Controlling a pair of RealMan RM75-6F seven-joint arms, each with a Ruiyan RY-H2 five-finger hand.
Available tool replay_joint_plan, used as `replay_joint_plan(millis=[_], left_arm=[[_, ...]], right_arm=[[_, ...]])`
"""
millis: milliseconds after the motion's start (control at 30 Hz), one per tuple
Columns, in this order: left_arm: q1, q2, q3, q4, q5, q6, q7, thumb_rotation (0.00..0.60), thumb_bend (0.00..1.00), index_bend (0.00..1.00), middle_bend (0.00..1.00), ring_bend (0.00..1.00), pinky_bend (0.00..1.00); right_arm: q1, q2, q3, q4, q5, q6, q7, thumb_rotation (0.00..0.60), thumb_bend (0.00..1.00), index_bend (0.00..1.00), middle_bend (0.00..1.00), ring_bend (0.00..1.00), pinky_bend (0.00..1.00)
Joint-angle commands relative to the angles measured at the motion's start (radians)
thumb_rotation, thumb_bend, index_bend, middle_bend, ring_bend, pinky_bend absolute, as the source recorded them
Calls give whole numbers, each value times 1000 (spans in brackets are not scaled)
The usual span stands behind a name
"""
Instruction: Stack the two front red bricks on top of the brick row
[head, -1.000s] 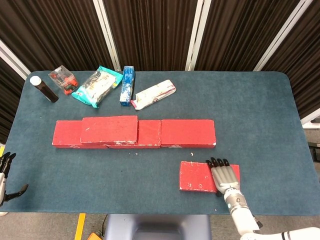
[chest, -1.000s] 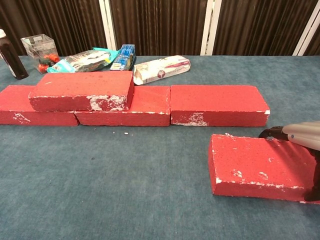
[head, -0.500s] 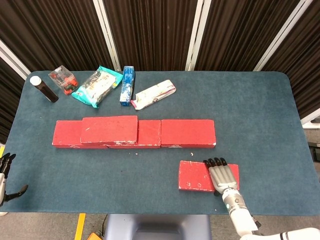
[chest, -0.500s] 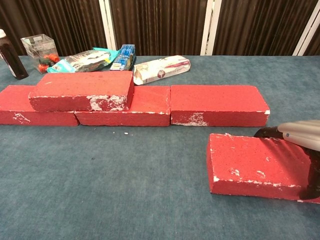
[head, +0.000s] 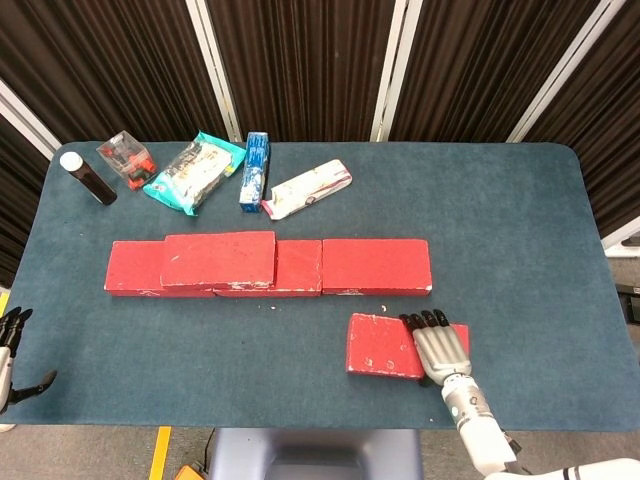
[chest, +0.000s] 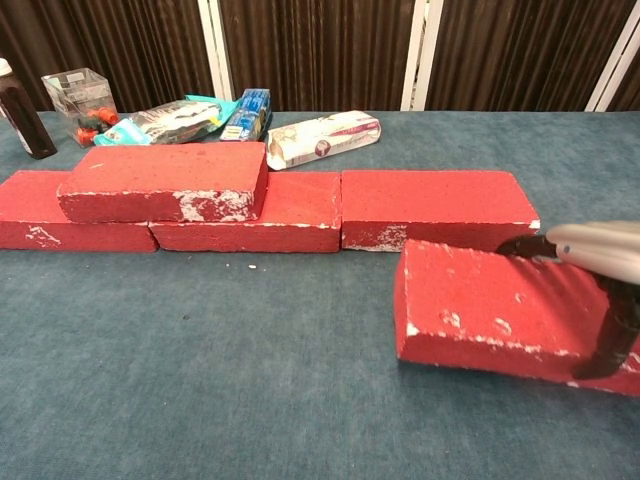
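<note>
The right hand (head: 441, 347) grips the loose red rectangular brick (head: 385, 346) by its right end: its fingers (head: 428, 322) hook over the far long edge, and in the chest view the thumb (chest: 610, 340) presses on the near side face. This brick sits in front of the row of red bricks (head: 375, 266), near its right-hand brick but apart from it; the chest view shows its left end raised off the blue cloth-covered table (head: 520, 230). A second red brick (head: 219, 259) already lies stacked on the row's left part. The left hand (head: 12, 350) hangs at the table's left edge, fingers apart, holding nothing.
</note>
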Motion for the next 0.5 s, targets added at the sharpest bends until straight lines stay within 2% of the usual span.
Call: replay_joint_plan(millis=[33,200,367,500], left_arm=[[0,2,0,-1,-2,-4,0,600,225,0,0,0,32],[-1,5,0,-2,-2,-10,-1,600,225,0,0,0,31],[-1,7,-4,0,-12,-15,-5,600,226,0,0,0,31],[-4,6,-7,1,-18,-22,-5,600,224,0,0,0,31]], right_arm=[[14,14,29,-16,-22,5,0,600,302,308,257,169,0],[80,32,101,-19,-25,5,-68,600,315,321,261,171,0],[200,39,221,-8,111,-20,-169,600,316,327,260,171,0],[297,20,298,52,231,-87,-201,600,316,343,261,171,0]])
